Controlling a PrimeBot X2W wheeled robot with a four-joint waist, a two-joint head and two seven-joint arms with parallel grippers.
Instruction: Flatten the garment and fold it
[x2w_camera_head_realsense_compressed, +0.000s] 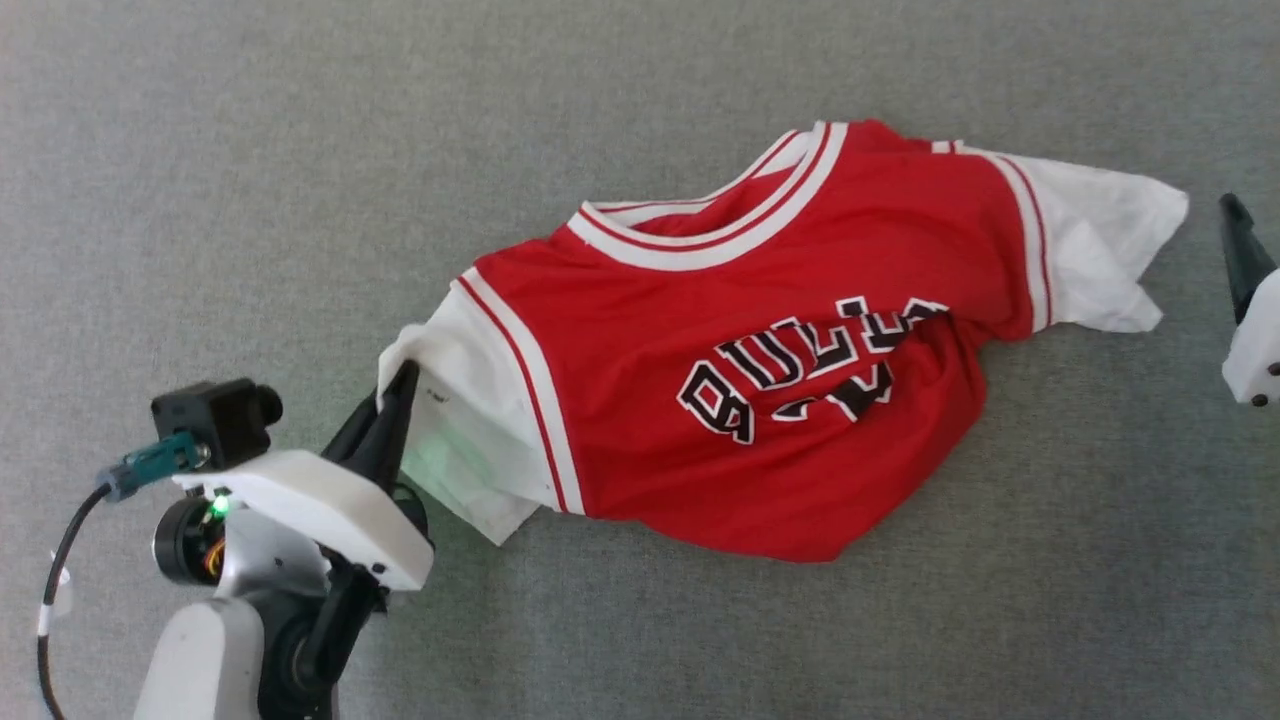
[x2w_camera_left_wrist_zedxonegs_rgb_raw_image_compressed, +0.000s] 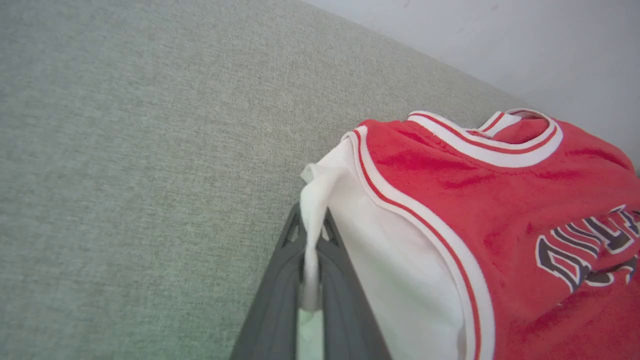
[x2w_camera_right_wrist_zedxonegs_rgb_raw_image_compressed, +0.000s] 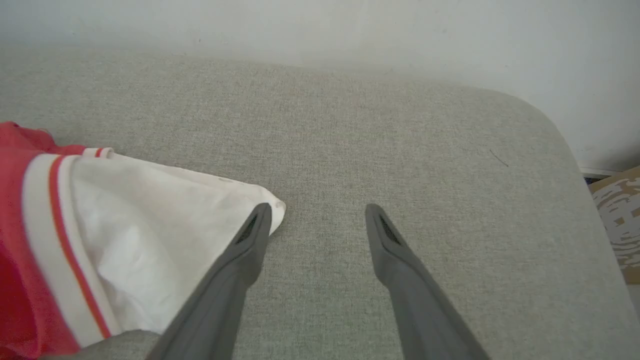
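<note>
Garment: the garment (x2w_camera_head_realsense_compressed: 760, 340) lay chest-up and rumpled across the middle of the grey padded surface (x2w_camera_head_realsense_compressed: 200, 150). In the head view its collar (x2w_camera_head_realsense_compressed: 700, 240) pointed toward 12 o'clock and its hem (x2w_camera_head_realsense_compressed: 800, 545) was bunched toward 6 o'clock.
Left claw: the left gripper (x2w_camera_left_wrist_zedxonegs_rgb_raw_image_compressed: 312, 235) was pinched tight on the edge of the white sleeve (x2w_camera_head_realsense_compressed: 470, 430) at the garment's 8 o'clock end. A strip of cloth ran up between its fingers.
Right claw: the right gripper (x2w_camera_right_wrist_zedxonegs_rgb_raw_image_compressed: 317, 212) stood wide and empty by the tip of the other sleeve (x2w_camera_head_realsense_compressed: 1100, 240) at the 2 o'clock end. Neither finger touched the cloth.
Step in hand: flattening, by my reading, with one sleeve secured and the second not yet taken.
Next move: the right gripper probably needed to shift toward 9 o'clock in its own view, straddle the sleeve corner and close. Both arms could then draw apart toward 8 and 2 o'clock to pull out the wrinkles.
</note>
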